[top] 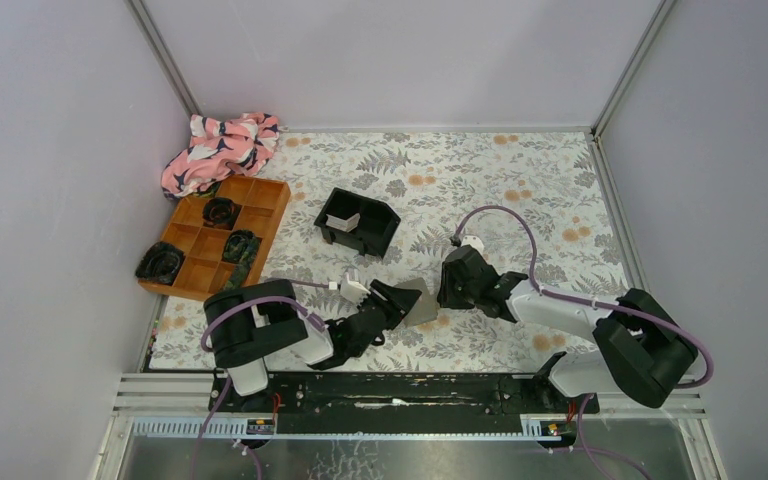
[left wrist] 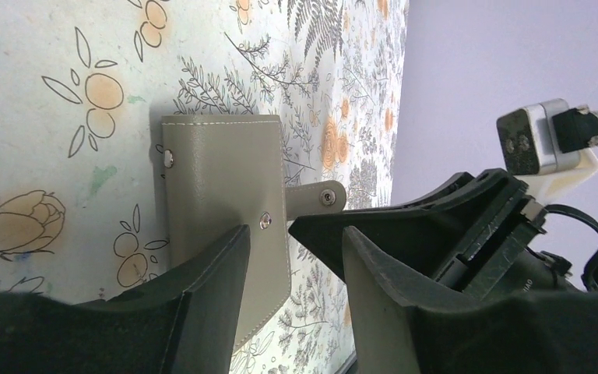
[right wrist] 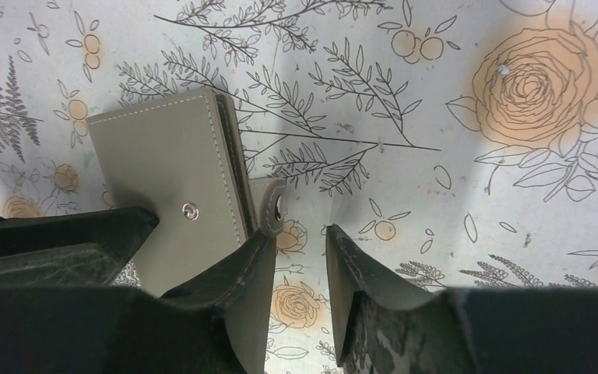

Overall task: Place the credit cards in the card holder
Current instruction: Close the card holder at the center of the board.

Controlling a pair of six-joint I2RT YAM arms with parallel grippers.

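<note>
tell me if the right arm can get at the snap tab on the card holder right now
Probably yes: the right gripper sits right beside the snap tab, nothing between them, while the left gripper holds the card holder.

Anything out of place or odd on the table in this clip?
Mostly tidy. The grey wallet is folded shut with its snap strap undone and sticking out. A crumpled pink cloth sits in the far left corner, overlapping the orange tray.

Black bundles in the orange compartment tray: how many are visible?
3. One sits in a back compartment, one in a middle compartment, and one at the tray's front-left corner. The orange compartment tray shows no others; none seem hidden.
</note>
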